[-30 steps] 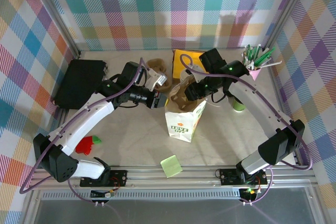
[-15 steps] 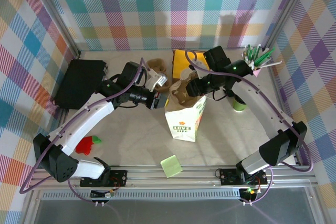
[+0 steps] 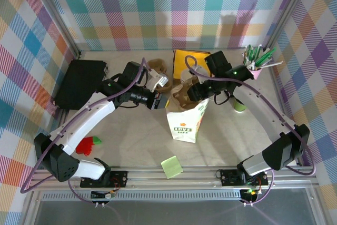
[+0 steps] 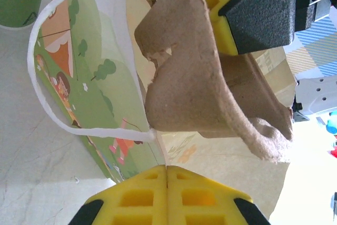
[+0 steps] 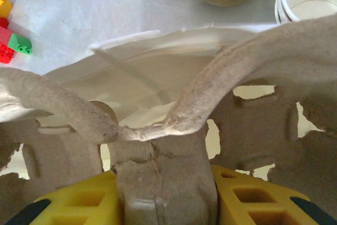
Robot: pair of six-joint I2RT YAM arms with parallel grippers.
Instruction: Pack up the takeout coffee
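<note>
pale marbled tabletop [image 3: 131,130], plaid walls [image 3: 158,3], perhaps fabric

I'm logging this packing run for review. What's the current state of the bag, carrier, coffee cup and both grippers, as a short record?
left gripper: shut, pinching the rim of the paper bag
right gripper: shut on the cup carrier
cup carrier: at the bag's open mouth, not yet let go
paper bag: standing upright, mouth open
coffee cup: on the table right of the bag, partly behind the right arm, not packed
pen cup: far right corner
</note>
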